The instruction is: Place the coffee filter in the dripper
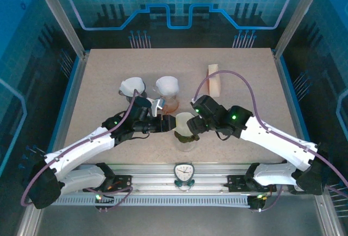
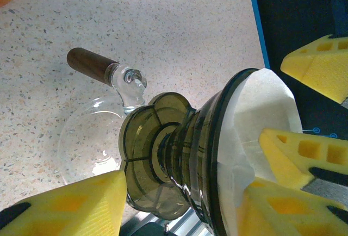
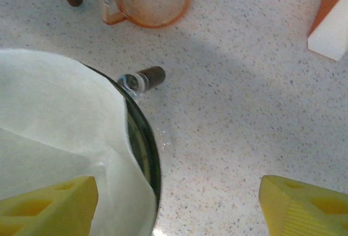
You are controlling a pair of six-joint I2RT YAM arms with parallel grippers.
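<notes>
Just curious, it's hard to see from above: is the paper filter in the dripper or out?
In: the white filter lines the inside of the dark dripper.

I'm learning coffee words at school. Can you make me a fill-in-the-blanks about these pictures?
Inside the dripper sits a white paper ____.
The left gripper grips the ____.
The right gripper is ____, not shut.
Its fingers are coloured ____.
Missing words: filter, dripper, open, yellow.

The white filter [image 3: 54,116] lines the dark dripper [image 3: 147,154], 1 yellow pad [image 3: 49,206] over it, the other apart above the table [image 3: 244,111].
</notes>
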